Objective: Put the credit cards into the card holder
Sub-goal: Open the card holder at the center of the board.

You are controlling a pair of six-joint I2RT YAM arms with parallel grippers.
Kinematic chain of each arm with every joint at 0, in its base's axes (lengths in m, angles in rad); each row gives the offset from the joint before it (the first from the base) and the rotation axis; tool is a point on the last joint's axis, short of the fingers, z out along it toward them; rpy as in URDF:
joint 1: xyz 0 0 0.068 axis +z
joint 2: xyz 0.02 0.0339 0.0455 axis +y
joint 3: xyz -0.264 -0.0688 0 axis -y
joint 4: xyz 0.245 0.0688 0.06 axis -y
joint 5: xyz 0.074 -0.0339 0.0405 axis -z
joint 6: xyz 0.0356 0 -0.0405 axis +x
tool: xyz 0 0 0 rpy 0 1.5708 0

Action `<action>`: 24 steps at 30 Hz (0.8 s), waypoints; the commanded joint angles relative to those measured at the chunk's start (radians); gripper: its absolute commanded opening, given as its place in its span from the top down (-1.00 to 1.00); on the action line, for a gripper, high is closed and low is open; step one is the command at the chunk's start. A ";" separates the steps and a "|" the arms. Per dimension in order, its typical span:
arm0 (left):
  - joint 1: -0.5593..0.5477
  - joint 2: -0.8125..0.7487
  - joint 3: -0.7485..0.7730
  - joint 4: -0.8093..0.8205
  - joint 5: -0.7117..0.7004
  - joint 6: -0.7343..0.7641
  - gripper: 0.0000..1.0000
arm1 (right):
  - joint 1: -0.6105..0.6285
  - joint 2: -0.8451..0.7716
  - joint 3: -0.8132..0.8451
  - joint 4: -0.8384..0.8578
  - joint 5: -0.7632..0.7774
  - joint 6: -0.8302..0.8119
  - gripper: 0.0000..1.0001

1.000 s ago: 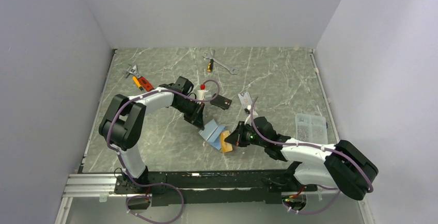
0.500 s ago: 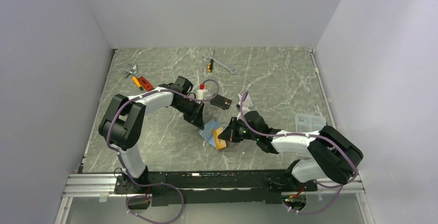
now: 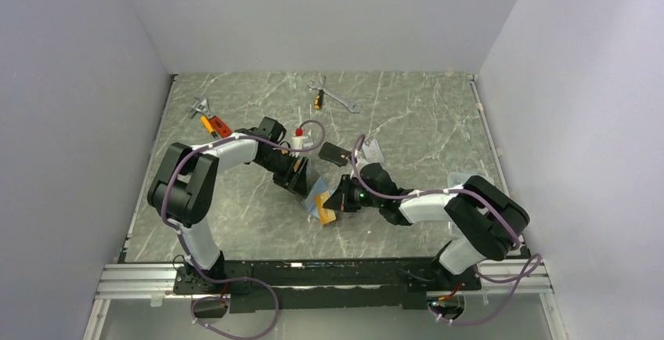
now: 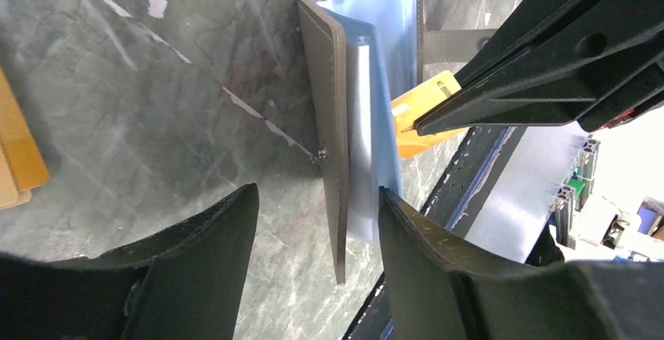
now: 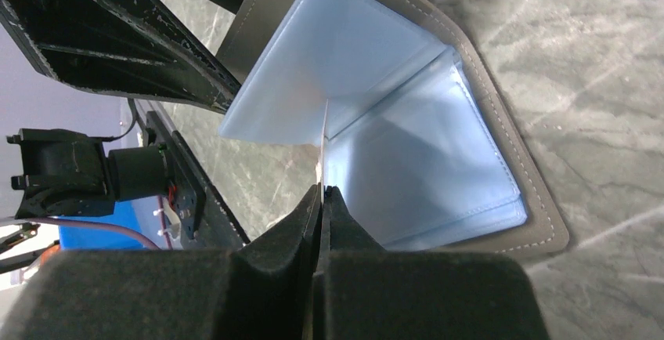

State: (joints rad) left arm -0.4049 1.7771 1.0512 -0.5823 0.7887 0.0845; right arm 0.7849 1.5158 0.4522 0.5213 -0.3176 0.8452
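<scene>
The right pincer (image 5: 322, 191), arm stretched low and left, pinches the orange card (image 4: 423, 113) at the open card holder (image 5: 391, 144) on the surface (image 3: 407, 113); the left pincer (image 4: 317, 195) gapes wide around its cover.

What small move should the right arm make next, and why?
Probably ease the right gripper forward to slide the orange card in. The card is pinched edge-on, its front edge at the gap between the blue sleeves of the card holder. The left gripper, open, straddles one cover.

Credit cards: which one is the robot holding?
The orange card, pinched in the right gripper at the open card holder. The black card and silver-grey card lie loose on the table.
</scene>
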 commanded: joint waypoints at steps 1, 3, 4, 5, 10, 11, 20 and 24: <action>0.021 -0.045 -0.018 0.030 0.033 -0.018 -0.30 | 0.000 0.034 0.058 0.075 -0.027 -0.020 1.00; 0.032 -0.048 -0.026 0.038 0.038 -0.020 -0.34 | -0.002 0.043 0.066 0.077 -0.031 -0.020 1.00; 0.037 -0.047 -0.030 0.041 0.039 -0.022 -0.34 | -0.002 0.049 0.068 0.080 -0.034 -0.019 1.00; 0.042 -0.044 -0.031 0.045 0.042 -0.024 -0.34 | -0.002 0.054 0.070 0.085 -0.037 -0.018 1.00; 0.058 -0.030 -0.033 0.043 0.037 -0.028 -0.25 | -0.001 0.064 0.074 0.104 -0.045 -0.006 1.00; 0.058 -0.029 -0.034 0.044 0.035 -0.028 -0.22 | -0.001 0.063 0.075 0.104 -0.047 -0.006 1.00; 0.076 -0.044 -0.036 0.051 0.065 -0.047 0.15 | -0.002 0.009 0.054 0.060 -0.024 -0.023 1.00; 0.090 -0.064 -0.051 0.068 0.083 -0.053 0.15 | -0.004 0.028 0.041 0.086 -0.026 -0.011 1.00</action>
State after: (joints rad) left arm -0.3317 1.7687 1.0138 -0.5510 0.8188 0.0395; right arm 0.7849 1.5562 0.4946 0.5522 -0.3489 0.8440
